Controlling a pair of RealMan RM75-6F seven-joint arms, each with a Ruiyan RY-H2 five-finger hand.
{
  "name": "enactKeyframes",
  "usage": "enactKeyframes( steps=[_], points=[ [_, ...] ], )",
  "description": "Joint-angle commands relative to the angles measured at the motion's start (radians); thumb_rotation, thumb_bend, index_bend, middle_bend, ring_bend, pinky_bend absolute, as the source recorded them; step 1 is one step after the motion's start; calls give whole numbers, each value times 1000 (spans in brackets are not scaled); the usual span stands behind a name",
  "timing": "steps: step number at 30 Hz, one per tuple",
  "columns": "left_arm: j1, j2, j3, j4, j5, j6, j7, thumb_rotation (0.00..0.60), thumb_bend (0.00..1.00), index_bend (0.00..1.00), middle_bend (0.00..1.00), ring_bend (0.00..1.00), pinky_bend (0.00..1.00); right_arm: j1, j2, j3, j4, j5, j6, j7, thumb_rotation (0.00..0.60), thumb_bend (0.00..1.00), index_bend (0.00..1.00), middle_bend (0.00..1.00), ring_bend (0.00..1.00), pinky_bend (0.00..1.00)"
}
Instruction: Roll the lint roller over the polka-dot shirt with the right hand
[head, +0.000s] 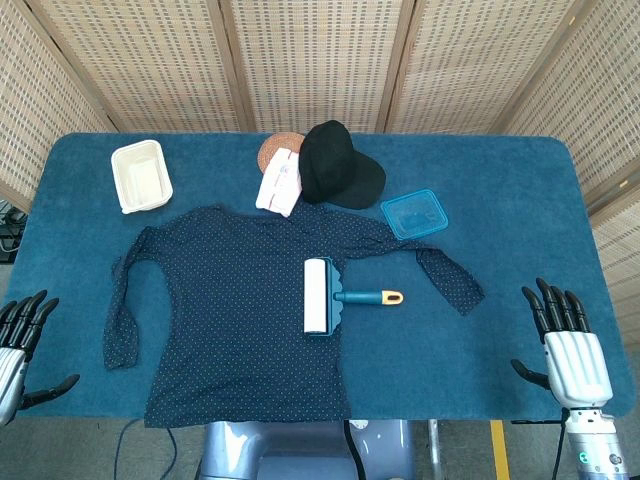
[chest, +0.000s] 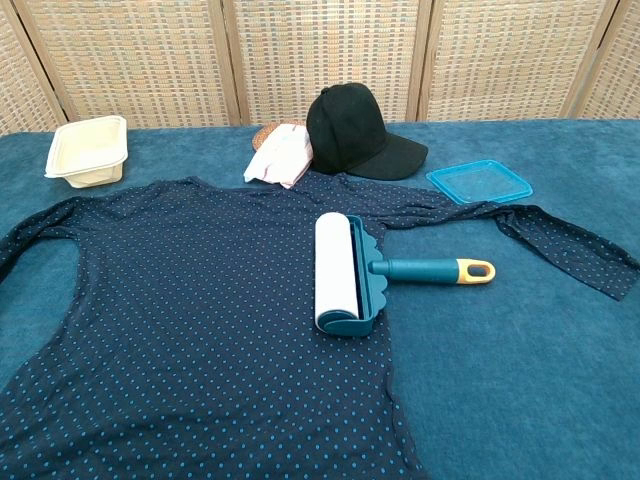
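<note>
Across the middle of the blue table (head: 520, 180) the polka-dot shirt (head: 230, 320) lay spread flat, sleeves out to either side; soft and thin, it looked likely to bunch under a hard push. On its right edge rested the lint roller (head: 318, 295), its white drum on the cloth and its teal handle (chest: 425, 270) pointing right onto bare table. The roller seemed light and rigid, and the handle, with its yellow loop end, was the sensible place to grip. At the near right edge the right hand (head: 572, 355) hung above the table, fingers apart and extended, holding nothing, well apart from the roller. The left hand (head: 22, 345) hung at the near left corner, likewise empty and spread.
</note>
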Motion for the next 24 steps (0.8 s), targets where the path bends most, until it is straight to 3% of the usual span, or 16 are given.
enactKeyframes(
  steps=[1, 9, 11, 12, 14, 15, 16, 19, 21, 24],
  points=[
    [-1, 0, 0, 0, -1, -3, 1, 600, 0, 0, 0, 0, 0, 0, -2, -3, 0, -4, -2, -3, 600, 0, 0, 0, 0, 0],
    [-2, 2, -1, -8, -2, -6, 1, 600, 0, 0, 0, 0, 0, 22, -33, 9, 20, 15, -33, -32, 600, 0, 0, 3, 0, 0],
    [-6, 1, -7, -11, -11, -10, 1, 600, 0, 0, 0, 0, 0, 54, -56, 32, 32, 43, -73, -43, 600, 0, 0, 91, 34, 0],
    [-9, 0, -10, -15, -17, -14, 0, 600, 0, 0, 0, 0, 0, 80, -62, 46, 25, 72, -115, -62, 600, 0, 0, 195, 127, 0],
    [-13, 1, -15, -17, -26, -22, 2, 600, 0, 0, 0, 0, 0, 132, -79, 78, 20, 95, -167, -113, 600, 0, 0, 435, 425, 47],
    [-15, 1, -16, -18, -29, -25, 4, 600, 0, 0, 0, 0, 0, 152, -87, 90, 19, 107, -187, -136, 600, 0, 0, 578, 612, 162],
    [-17, 0, -19, -18, -38, -30, 7, 600, 0, 0, 0, 0, 0, 188, -99, 108, 16, 124, -224, -173, 600, 0, 0, 695, 753, 363],
    [-24, 2, -27, -19, -64, -49, 6, 600, 0, 0, 0, 0, 0, 293, -122, 163, -8, 247, -364, -251, 600, 0, 0, 861, 931, 896],
    [-28, 4, -32, -21, -76, -56, 4, 600, 0, 0, 0, 0, 0, 344, -139, 190, -7, 316, -414, -305, 600, 0, 0, 920, 985, 997],
    [-33, 4, -38, -20, -94, -69, 0, 600, 0, 0, 0, 0, 0, 420, -183, 220, 7, 432, -473, -383, 600, 0, 0, 971, 1000, 1000]
  ],
)
